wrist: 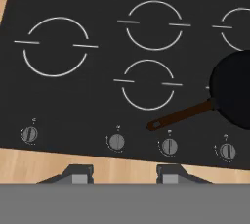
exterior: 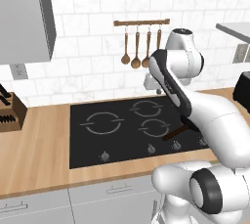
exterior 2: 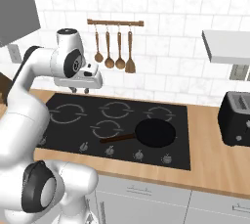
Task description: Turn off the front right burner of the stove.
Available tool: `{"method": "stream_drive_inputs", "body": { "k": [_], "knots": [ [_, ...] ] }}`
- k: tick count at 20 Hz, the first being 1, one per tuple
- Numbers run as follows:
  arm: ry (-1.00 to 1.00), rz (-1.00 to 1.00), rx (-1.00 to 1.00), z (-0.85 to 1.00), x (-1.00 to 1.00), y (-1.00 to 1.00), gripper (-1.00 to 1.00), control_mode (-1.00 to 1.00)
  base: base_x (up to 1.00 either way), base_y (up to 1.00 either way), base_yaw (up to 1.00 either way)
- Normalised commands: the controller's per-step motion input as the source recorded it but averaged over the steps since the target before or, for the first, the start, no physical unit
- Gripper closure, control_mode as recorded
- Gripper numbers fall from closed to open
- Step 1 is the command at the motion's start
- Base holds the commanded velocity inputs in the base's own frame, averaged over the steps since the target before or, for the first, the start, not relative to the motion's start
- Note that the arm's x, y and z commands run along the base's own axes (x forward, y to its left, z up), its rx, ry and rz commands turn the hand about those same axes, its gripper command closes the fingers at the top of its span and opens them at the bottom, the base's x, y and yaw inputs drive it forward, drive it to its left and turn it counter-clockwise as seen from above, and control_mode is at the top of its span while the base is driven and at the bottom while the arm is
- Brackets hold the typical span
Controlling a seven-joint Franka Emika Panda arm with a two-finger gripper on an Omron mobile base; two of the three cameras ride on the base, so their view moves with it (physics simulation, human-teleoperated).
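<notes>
Hovering above stove [wrist: 97, 96], tool [wrist: 124, 175] open, empty.

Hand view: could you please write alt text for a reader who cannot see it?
Looking down on a black stove with grey ring burners, set in a wooden counter. A dark pan sits at the right, its brown handle pointing toward four round knobs in front. The open pincer hovers above.

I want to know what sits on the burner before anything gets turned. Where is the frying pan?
The frying pan sits on the front right burner of the stove, its brown handle pointing left; the toaster stands to its right.
</notes>
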Motion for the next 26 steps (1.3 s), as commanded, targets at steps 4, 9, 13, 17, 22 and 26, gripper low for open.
{"method": "stream_drive_inputs", "body": {
  "k": [4,9,13,17,22,26],
  "knots": [
    [0.00,0.00,0.00,-0.09,-0.06,0.00,-1.00,-1.00,0.00,0.00,0.00],
    [0.00,0.00,0.00,-0.12,-0.14,-0.04,-1.00,-1.00,0.00,0.00,0.00],
    [0.00,-0.03,0.00,-0.11,-0.21,-0.35,-1.00,-1.00,0.00,0.00,0.00],
    [0.00,0.00,0.00,-0.16,-0.19,-0.55,-1.00,-1.00,0.00,0.00,0.00],
    [-0.01,0.00,0.00,-0.12,-0.17,-0.66,-1.00,-1.00,0.00,0.00,0.00],
    [-0.03,0.00,0.00,-0.23,-0.15,-0.79,-1.00,-1.00,0.00,0.00,0.00]
  ]
}}
